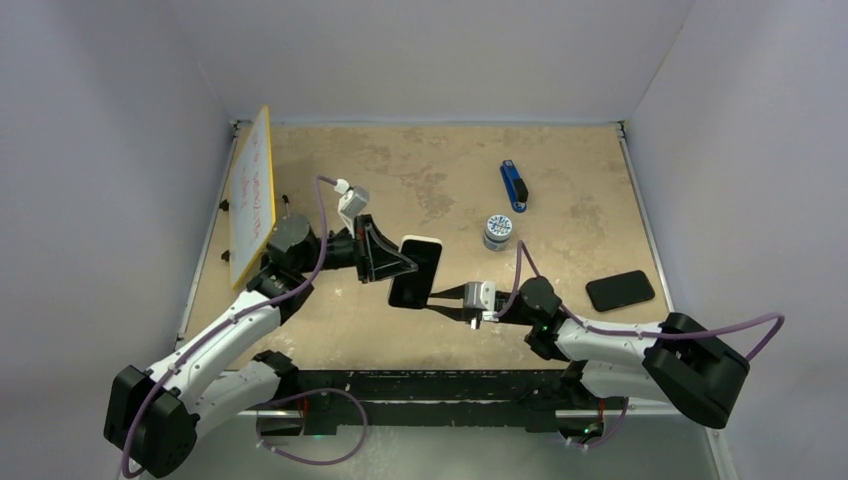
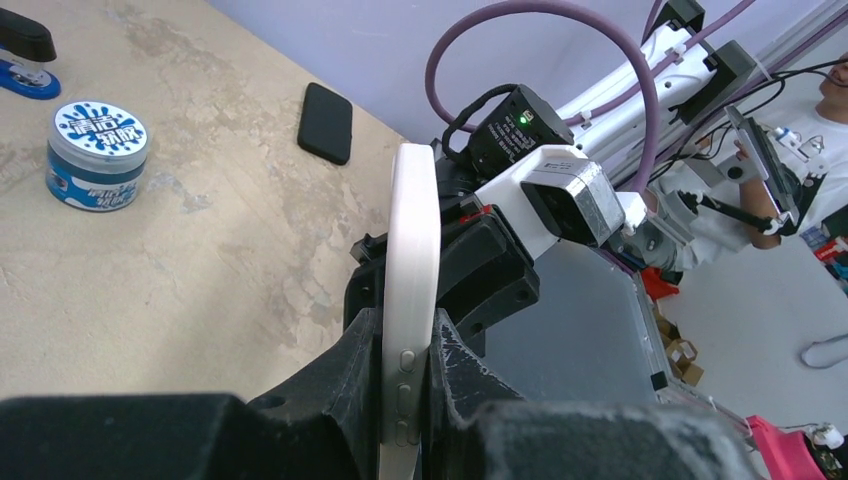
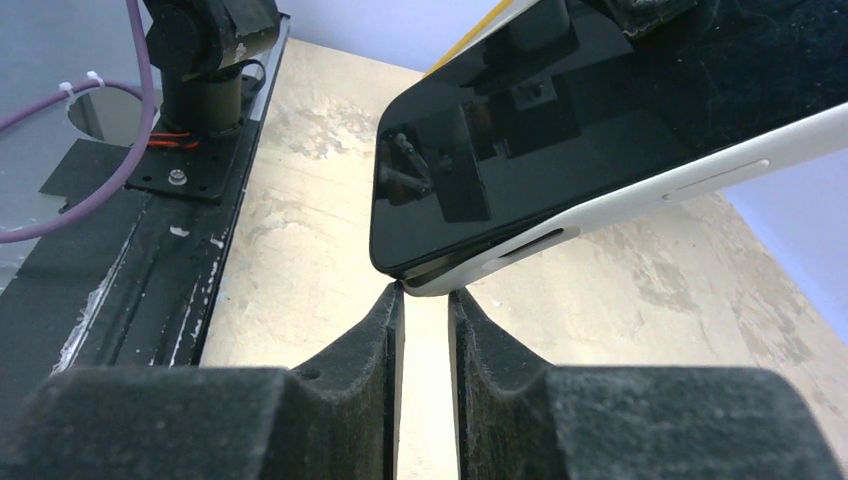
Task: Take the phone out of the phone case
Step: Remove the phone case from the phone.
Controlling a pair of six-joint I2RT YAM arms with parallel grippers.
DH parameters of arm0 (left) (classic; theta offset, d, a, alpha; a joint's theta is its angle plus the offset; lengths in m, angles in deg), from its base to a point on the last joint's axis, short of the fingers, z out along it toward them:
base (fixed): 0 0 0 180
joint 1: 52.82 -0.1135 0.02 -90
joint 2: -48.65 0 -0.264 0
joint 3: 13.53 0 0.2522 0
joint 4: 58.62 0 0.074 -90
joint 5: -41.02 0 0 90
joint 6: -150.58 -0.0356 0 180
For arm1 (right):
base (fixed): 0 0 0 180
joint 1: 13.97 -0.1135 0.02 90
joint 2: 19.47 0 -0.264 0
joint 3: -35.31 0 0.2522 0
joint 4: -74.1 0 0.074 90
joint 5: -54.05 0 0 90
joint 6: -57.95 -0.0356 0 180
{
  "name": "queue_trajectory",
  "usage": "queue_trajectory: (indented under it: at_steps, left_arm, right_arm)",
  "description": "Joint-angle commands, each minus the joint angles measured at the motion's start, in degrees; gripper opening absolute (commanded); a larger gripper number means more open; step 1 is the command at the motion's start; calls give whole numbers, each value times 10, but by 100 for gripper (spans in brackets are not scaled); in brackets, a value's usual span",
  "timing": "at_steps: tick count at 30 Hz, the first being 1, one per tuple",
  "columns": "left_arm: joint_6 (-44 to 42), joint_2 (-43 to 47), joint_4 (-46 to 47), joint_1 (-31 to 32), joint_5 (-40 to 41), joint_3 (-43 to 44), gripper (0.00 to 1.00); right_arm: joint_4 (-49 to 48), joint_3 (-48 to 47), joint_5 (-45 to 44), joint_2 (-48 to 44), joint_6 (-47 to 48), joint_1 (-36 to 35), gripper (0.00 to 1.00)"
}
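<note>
The phone (image 1: pixel 416 272), black screen up, sits in a white phone case (image 1: pixel 424 241) and is held above the table, tilted. My left gripper (image 1: pixel 398 262) is shut on the case's long side; in the left wrist view its jaws (image 2: pixel 410 372) squeeze the white edge (image 2: pixel 412 250) by the side buttons. My right gripper (image 1: pixel 447 297) reaches in from the right toward the lower corner. In the right wrist view its jaws (image 3: pixel 426 295) stand a narrow gap apart, tips touching the case's corner (image 3: pixel 440 284) under the phone (image 3: pixel 560 130). Nothing lies deeper between them.
A second black phone (image 1: pixel 620 290) lies flat at the right. A blue-and-white tub (image 1: pixel 498 231) and a blue stapler (image 1: pixel 514 186) sit behind the grippers. A yellow-edged board (image 1: pixel 252 195) leans at the left wall. The black base rail (image 1: pixel 440 385) runs along the near edge.
</note>
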Motion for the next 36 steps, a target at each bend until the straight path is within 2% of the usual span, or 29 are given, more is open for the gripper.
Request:
queue_trajectory:
  at_steps: [1,8,17,24,28,32,36]
  left_arm:
    - [92,11,73,34,-34,-19,0]
    - [96,-3,106,65,-11,-37,0]
    - [88,13,126,67,30,-76,0]
    - [107,24,200,67,87,-119,0]
    - [130,29,273,67,123,-151,0]
    - [167,20,365,68,141,-185,0]
    - [183,21,403,68,193,-216,0]
  right_arm:
    - [-44,-6,-73,-2,1,6,0]
    - [-117,1,-77,9,-88,7,0]
    - [-69,-46,-162,16,-170,12,0]
    - [-62,-61,-209,27,-208,13,0]
    - [-84,-60,-245,37,-232,13,0]
    - [-132,-55,-250,54,-264,12,1]
    - [-150,-60,-245,57,-283,13,5]
